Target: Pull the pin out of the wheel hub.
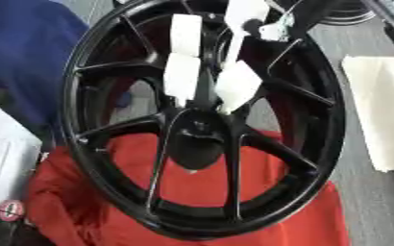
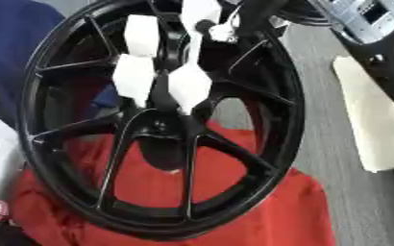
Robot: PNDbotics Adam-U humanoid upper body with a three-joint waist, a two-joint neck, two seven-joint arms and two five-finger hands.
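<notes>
Wheel hub (image 1: 202,139) lies flat on a red cloth (image 1: 276,216) in the left eye view, its spokes fanning from the dark centre in mid-picture. The right hand (image 1: 234,84) reaches down from the top of the picture, its arm entering at the upper right. Its fingertips are at one of the white blocks, above the hub centre. The hand looks partly open at the block, though I cannot make out the contact itself. A white cloth (image 1: 385,115) lies well apart on the right.

In the right eye view white blocks flank a dark shaft, and the pin appears to run toward the centre bore. Its seated end cannot be made out. The left hand shows in neither view.

To do this step well, the pull should follow the pin's own line, straight out of the bore, not sideways. Any tilt could jam the pin or rock the hub, which only lies on soft cloth with nothing bracing it. A slow, even draw should keep the rim from tipping.
</notes>
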